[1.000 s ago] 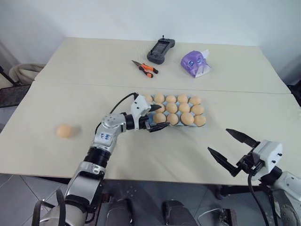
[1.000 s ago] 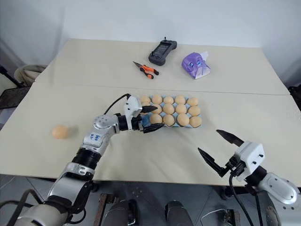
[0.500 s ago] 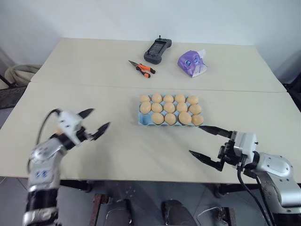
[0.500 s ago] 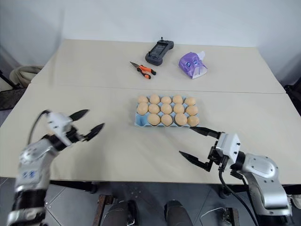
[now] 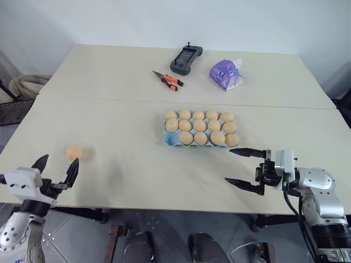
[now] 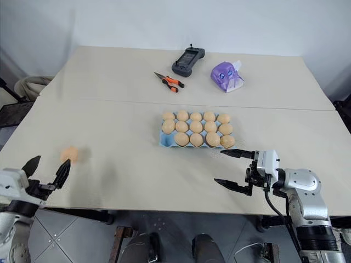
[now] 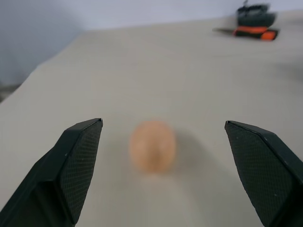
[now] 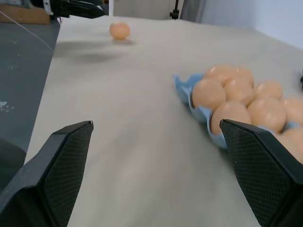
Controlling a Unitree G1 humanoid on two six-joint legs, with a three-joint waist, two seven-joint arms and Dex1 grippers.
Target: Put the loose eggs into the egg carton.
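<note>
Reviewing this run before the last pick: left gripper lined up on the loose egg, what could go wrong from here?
1. The loose egg lies free on the bare table near its left edge; a push from the open left gripper could roll it off.
2. The egg carton shows one empty cup, at its near-left corner; placing there risks knocking the neighbouring eggs.
3. The open right gripper hovers close to the carton's near-right corner and may nudge it.

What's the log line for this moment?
left gripper: open, facing loose egg | right gripper: open, beside egg carton | carton: one cup empty
</note>
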